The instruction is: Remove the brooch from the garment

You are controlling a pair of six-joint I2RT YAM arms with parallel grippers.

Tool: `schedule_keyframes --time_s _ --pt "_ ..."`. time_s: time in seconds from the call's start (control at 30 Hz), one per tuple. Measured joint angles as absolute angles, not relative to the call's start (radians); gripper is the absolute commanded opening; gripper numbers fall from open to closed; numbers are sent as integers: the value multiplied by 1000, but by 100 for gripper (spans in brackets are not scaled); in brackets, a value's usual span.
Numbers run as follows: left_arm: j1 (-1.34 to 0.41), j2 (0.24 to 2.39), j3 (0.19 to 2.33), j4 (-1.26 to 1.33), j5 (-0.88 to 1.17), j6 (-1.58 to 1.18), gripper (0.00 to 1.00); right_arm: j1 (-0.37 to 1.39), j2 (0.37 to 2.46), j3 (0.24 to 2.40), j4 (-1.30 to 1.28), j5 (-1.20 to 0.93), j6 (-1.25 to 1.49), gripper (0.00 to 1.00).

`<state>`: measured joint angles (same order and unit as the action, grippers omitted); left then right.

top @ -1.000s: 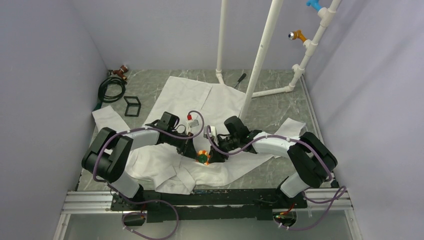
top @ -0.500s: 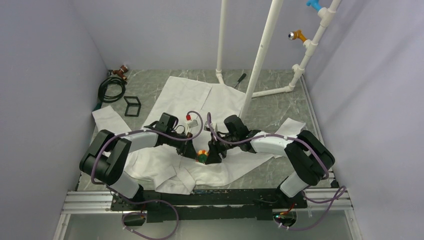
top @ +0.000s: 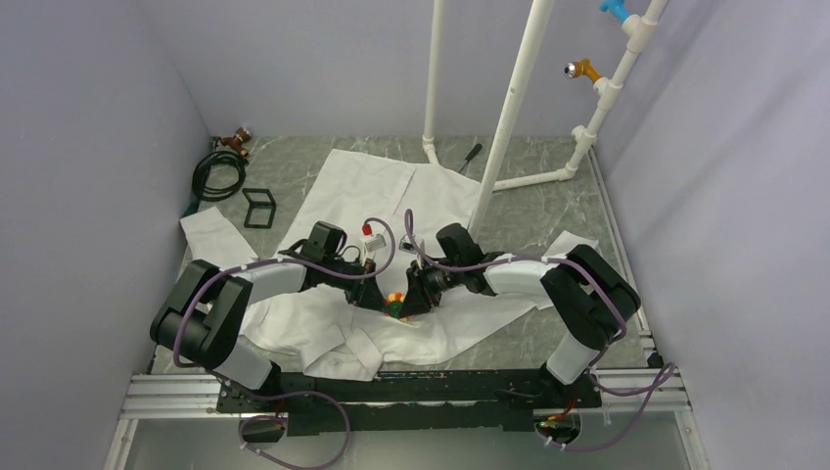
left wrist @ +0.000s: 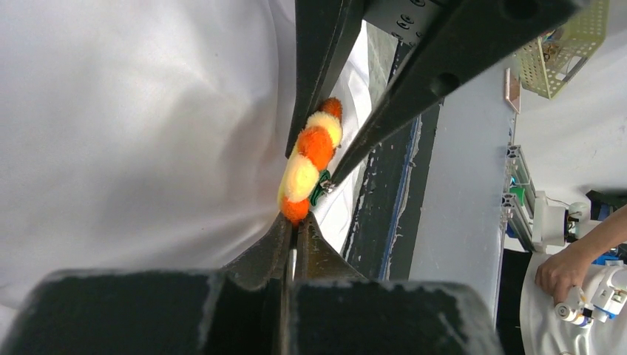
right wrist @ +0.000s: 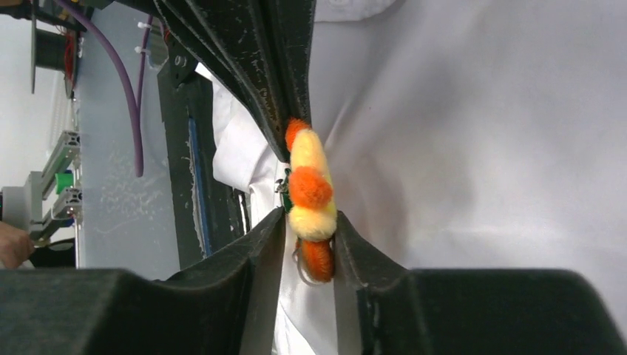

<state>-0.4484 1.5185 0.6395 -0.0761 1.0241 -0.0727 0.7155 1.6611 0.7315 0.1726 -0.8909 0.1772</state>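
Observation:
The white garment (top: pixel 372 191) lies spread on the table. The orange and yellow brooch (top: pixel 393 303) stands edge-up on a raised fold near the front, between both grippers. My left gripper (top: pixel 378 298) is shut, pinching garment fabric (left wrist: pixel 111 111) right at the brooch's (left wrist: pixel 310 155) lower orange petal. From the other side, my right gripper (right wrist: pixel 310 231) has its fingers (right wrist: pixel 255 259) pressed on both faces of the brooch (right wrist: pixel 310 188), around a yellow petal. A thin wire pin loop shows behind the lowest petal.
A white pipe rack (top: pixel 509 108) stands at the back right, with orange and blue taps (top: pixel 584 69) on it. A black cable coil (top: pixel 217 171) and a black square frame (top: pixel 259 208) lie at the back left. A screwdriver (top: pixel 471 155) lies by the rack.
My right gripper has slid left along the shirt and narrowed its fingers around the brooch. The left gripper stays shut on the fabric and has barely shifted.

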Motion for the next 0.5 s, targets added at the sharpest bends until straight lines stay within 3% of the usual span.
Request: schedule_keyframes --time_s 0.27,0.33,0.4,0.5 --pt "-447 1513 632 -65 1025 -83 1 701 1674 734 178 -908 196 4" --pt "-445 1513 627 -55 1028 -96 15 701 1678 734 182 -914 199 0" --pt "-440 1513 620 -40 1034 -112 35 699 1682 734 189 -922 202 0" --pt "-415 1506 596 17 1045 -161 49 699 1683 734 204 -933 206 0"
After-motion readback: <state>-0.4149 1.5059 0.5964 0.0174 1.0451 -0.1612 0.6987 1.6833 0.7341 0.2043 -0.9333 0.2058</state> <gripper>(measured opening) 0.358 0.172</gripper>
